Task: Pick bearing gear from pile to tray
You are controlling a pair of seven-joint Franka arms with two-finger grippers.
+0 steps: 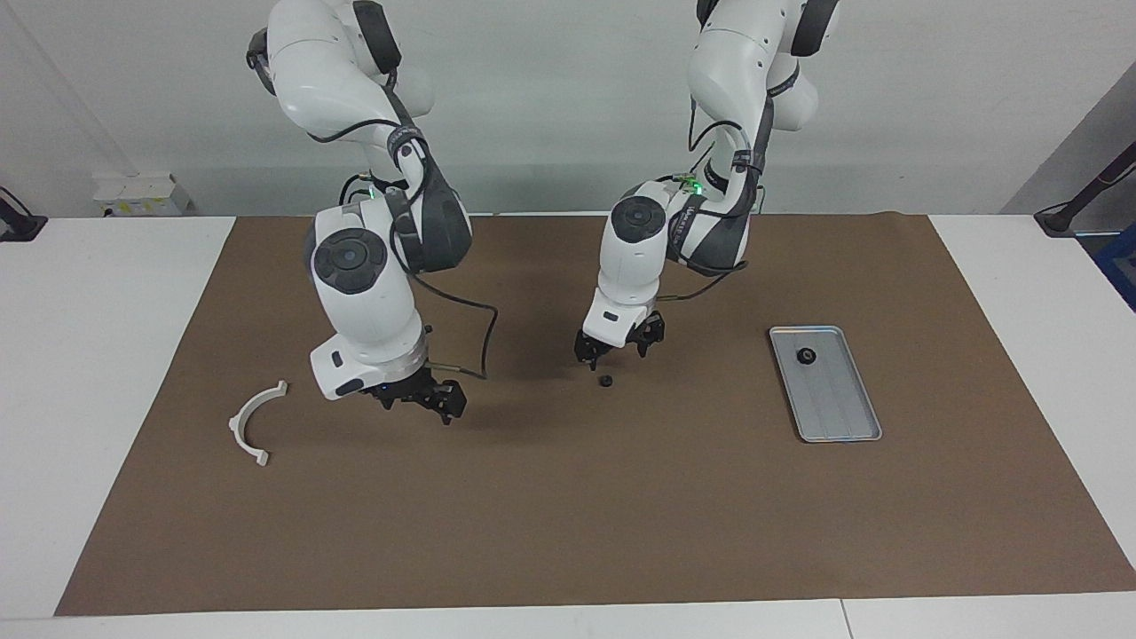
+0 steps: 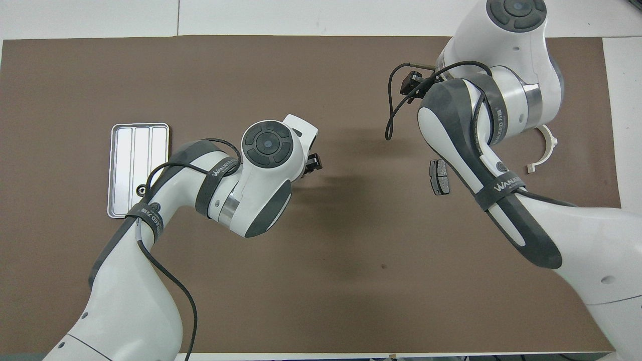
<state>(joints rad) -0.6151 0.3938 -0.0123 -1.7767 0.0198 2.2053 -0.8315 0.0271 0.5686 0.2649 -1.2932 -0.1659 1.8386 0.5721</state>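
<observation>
A tiny black round piece (image 1: 605, 381) lies on the brown mat (image 1: 568, 515) in the middle of the table. My left gripper (image 1: 619, 346) hangs open just above it, a little nearer to the robots; in the overhead view only its edge (image 2: 312, 163) shows under the wrist and the piece is hidden. The silver ribbed tray (image 1: 825, 383) (image 2: 138, 165) lies toward the left arm's end and holds one black gear (image 1: 807, 357) (image 2: 142, 190). My right gripper (image 1: 422, 399) moves open and empty over the mat beside the white half-ring bracket (image 1: 256, 422) (image 2: 544, 150).
One dark grey brake-pad plate (image 2: 439, 176) lies on the mat beside my right forearm; the facing view hides it. White table (image 1: 106, 355) surrounds the mat on all sides.
</observation>
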